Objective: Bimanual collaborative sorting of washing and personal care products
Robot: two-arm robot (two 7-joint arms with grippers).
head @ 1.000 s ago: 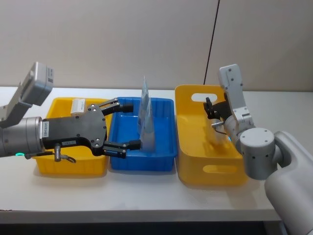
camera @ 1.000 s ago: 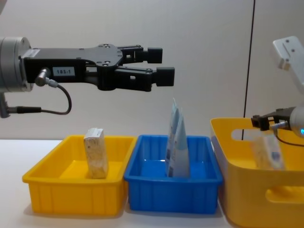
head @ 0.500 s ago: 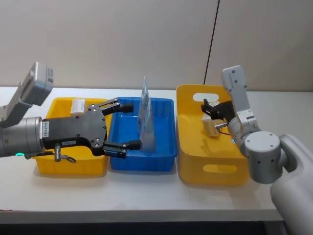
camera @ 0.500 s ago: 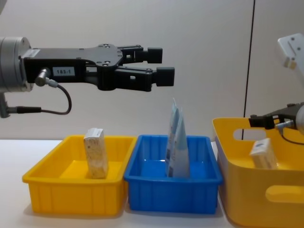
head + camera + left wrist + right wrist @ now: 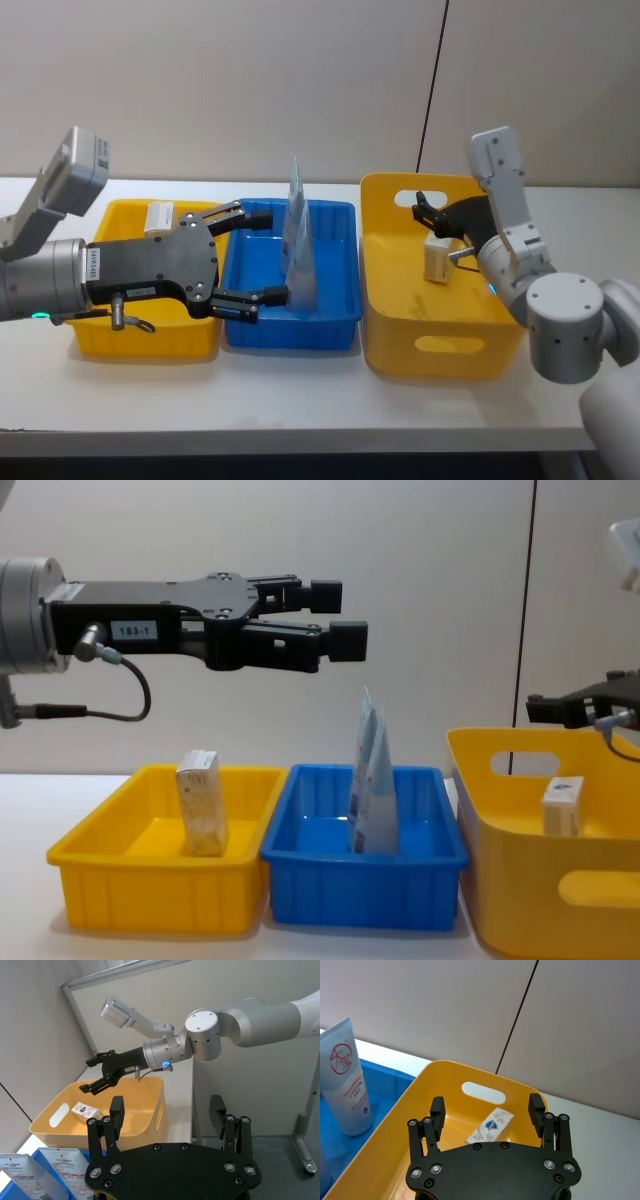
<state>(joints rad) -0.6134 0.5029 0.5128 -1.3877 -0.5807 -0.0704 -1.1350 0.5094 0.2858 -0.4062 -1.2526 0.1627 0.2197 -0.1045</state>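
R hand [image 5: 422, 212] apart, empty, just above small white box [image 5: 437, 258] in yellow bin [image 5: 440, 350]; box axis skewed to finger line. L hand [image 5: 258, 252] apart, farther, above pouches [image 5: 298, 240].

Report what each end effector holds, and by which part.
Nothing. Left end effector is open above the blue bin; right end effector is open above the small box.

A plain beige wall [image 5: 250, 90] stood behind the white tabletop [image 5: 300, 400], split by a thin dark vertical seam [image 5: 432, 90]. Grey floor [image 5: 280, 1160] showed past the tabletop's right edge.
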